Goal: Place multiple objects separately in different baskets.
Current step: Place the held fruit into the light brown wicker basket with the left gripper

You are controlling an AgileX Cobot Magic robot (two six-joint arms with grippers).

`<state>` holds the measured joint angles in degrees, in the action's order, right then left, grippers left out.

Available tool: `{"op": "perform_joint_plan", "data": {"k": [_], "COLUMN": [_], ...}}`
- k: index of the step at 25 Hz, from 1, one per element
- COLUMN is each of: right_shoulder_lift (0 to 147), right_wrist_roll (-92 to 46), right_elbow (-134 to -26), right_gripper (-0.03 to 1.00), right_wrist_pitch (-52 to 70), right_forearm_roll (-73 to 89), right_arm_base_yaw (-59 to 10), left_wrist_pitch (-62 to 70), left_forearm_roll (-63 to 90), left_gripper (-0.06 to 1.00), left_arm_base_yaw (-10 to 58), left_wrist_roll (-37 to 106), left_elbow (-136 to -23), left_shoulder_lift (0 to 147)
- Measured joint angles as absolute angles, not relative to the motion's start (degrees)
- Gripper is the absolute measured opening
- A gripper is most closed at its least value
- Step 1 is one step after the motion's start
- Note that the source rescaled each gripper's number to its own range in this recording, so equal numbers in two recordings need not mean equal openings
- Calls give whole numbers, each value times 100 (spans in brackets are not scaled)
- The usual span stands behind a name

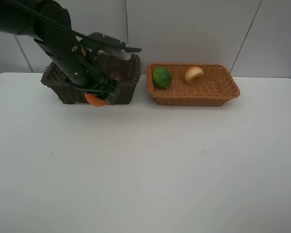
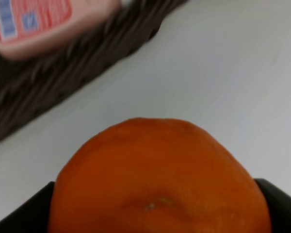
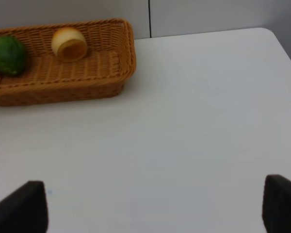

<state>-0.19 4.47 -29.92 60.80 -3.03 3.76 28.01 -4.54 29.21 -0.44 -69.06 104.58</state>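
Tangerine [image 2: 157,179] fills your left wrist view, pinched between the left fingers [image 2: 276,206] in front of the dark brown basket [image 1: 68,90], low over the white table [image 1: 145,165]. Your left gripper [image 1: 98,98] is spread wide around the fruit, dark pads showing on both sides of it. Pink bottle [image 2: 36,22] lies in the dark basket, blurred. Light tan basket [image 1: 213,92] sits just beside it on your right, holding the green oval fruit [image 1: 161,77] and a pale yellowish round item [image 1: 194,74], apart from each other. Your right fingers [image 3: 22,208] are spread wide over bare table, holding nothing; that gripper [image 3: 155,206] isn't in the high view
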Motion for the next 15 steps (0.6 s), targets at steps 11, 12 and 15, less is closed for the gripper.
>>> {"op": "perform_joint_plan", "data": {"k": [11,12,15], "right_shoulder_lift": [-19,-19,-19], "right_wrist_roll": [447,447,447], "right_elbow": [-2992,-2992,-2992], "right_gripper": [95,95,95], "right_wrist_pitch": [6080,6080,6080], "right_forearm_roll": [-303,-303,-303], "right_arm_base_yaw": [376,376,376], "left_wrist_pitch": [2749,2755,2731], "left_forearm_roll": [-454,-454,-454], "left_gripper": [92,92,92], "left_arm_base_yaw": [3583,3606,3699], "left_wrist_roll": [-44,-44,-44], "left_elbow": [-9400,-9598,-10178], "left_shoulder_lift": [11723,11841,12251]}}
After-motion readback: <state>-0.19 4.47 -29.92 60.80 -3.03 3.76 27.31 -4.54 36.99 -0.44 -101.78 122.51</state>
